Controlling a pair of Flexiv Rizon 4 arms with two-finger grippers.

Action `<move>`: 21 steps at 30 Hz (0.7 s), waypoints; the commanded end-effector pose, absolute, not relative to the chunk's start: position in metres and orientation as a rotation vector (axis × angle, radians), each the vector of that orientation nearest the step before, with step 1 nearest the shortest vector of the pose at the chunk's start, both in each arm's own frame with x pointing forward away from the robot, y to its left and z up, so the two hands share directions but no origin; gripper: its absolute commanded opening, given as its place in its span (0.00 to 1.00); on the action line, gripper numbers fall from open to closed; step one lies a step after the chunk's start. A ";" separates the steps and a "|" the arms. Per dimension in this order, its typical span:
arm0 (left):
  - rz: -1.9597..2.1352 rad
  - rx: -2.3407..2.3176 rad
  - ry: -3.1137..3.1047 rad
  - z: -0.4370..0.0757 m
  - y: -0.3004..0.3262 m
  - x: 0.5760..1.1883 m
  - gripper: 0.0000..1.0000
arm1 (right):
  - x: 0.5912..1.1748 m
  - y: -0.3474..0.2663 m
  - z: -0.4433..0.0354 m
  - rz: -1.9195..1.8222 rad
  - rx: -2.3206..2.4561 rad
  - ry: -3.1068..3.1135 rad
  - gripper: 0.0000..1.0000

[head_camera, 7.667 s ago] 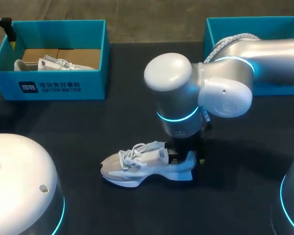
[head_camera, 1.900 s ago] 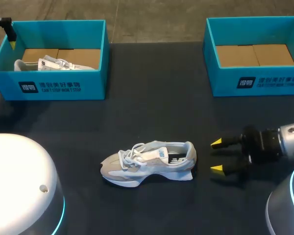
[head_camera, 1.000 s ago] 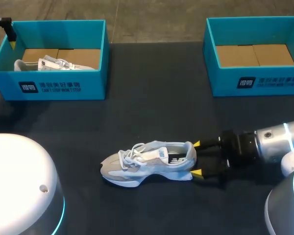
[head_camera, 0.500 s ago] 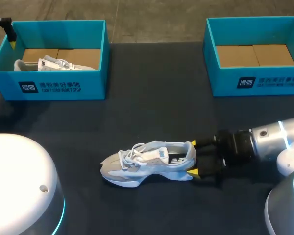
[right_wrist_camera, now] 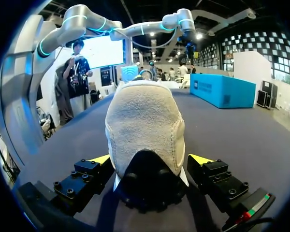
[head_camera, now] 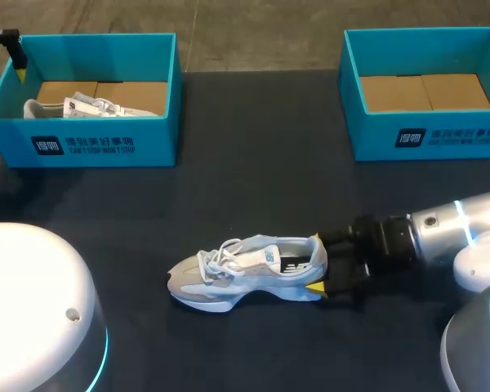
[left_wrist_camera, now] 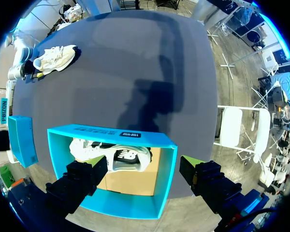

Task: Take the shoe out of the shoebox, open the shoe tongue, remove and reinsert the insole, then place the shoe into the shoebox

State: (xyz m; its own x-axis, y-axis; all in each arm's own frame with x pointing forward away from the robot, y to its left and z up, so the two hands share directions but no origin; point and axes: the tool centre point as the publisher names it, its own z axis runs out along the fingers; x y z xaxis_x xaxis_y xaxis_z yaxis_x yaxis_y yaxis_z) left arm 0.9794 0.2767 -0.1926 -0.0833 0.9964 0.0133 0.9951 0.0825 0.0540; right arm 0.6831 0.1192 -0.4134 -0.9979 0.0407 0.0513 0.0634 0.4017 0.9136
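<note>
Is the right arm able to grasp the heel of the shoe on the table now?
Probably yes: the open right gripper has the heel of the shoe between its fingers, with nothing else in the way.

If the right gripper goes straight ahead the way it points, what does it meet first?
The shoe: its heel sits between the right gripper's open fingers, so the heel probably comes first, though the remaining gap is unclear.

R hand [head_camera: 318,263] straddles heel of shoe [head_camera: 245,273], upright on table [head_camera: 253,188] w/ fingers apart.
</note>
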 end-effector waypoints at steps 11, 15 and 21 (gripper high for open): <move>0.080 2.109 2.292 -0.193 0.277 0.979 1.00 | 0.680 0.136 -0.420 -1.722 -0.021 -2.605 1.00; 0.080 2.109 2.292 -0.193 0.277 0.979 1.00 | 0.680 0.139 -0.419 -1.728 0.000 -2.603 1.00; 0.080 2.109 2.292 -0.193 0.277 0.979 1.00 | 0.680 0.141 -0.418 -1.732 0.016 -2.603 0.85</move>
